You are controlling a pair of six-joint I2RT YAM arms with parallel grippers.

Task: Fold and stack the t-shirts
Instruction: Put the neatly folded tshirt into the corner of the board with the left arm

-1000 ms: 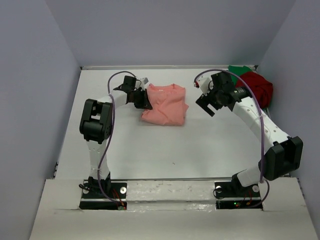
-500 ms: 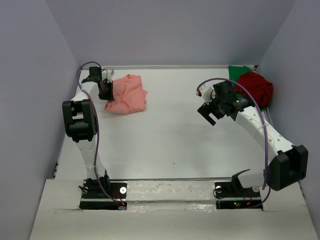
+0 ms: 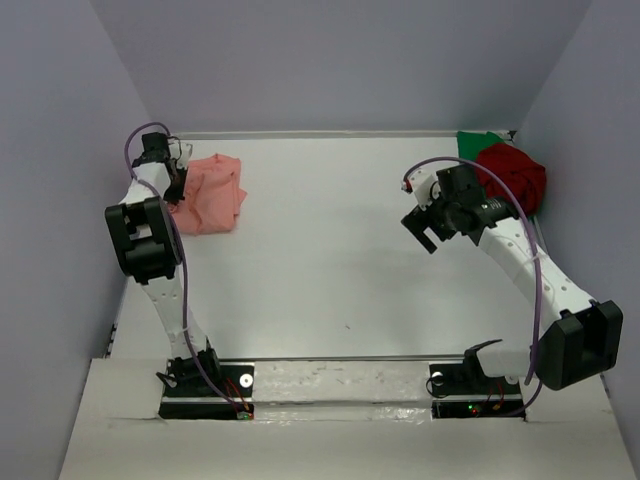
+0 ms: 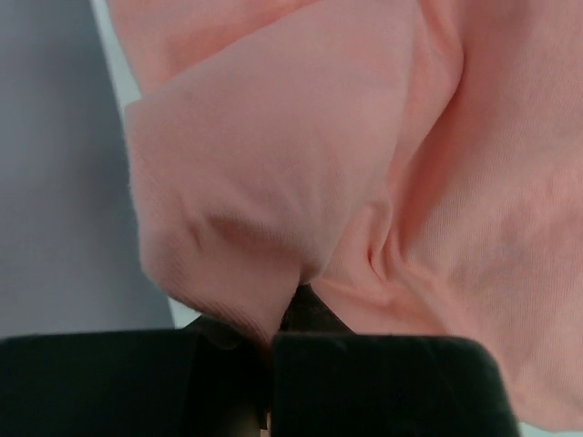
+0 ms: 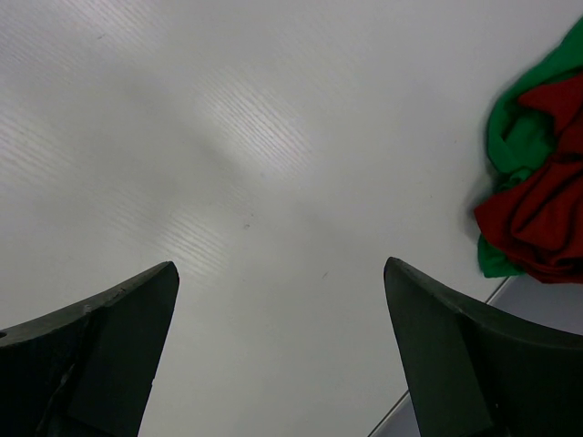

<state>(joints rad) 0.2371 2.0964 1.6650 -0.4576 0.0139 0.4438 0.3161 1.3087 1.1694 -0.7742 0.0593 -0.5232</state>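
Left wrist: left jaws clamped on salmon-pink shirt (image 4: 383,164) fold | top external: shirt at counter's (image 3: 320,270) far-left corner, hauled there from far-centre a second ago | right jaws wide apart, holding nothing; dark red shirt (image 3: 515,175), green shirt (image 3: 475,142) far-right.

I log the green t-shirt (image 3: 478,141) mostly buried under the dark red t-shirt (image 3: 515,175), and the left gripper (image 4: 271,339) with tips lost in salmon-pink t-shirt (image 4: 364,164) folds.
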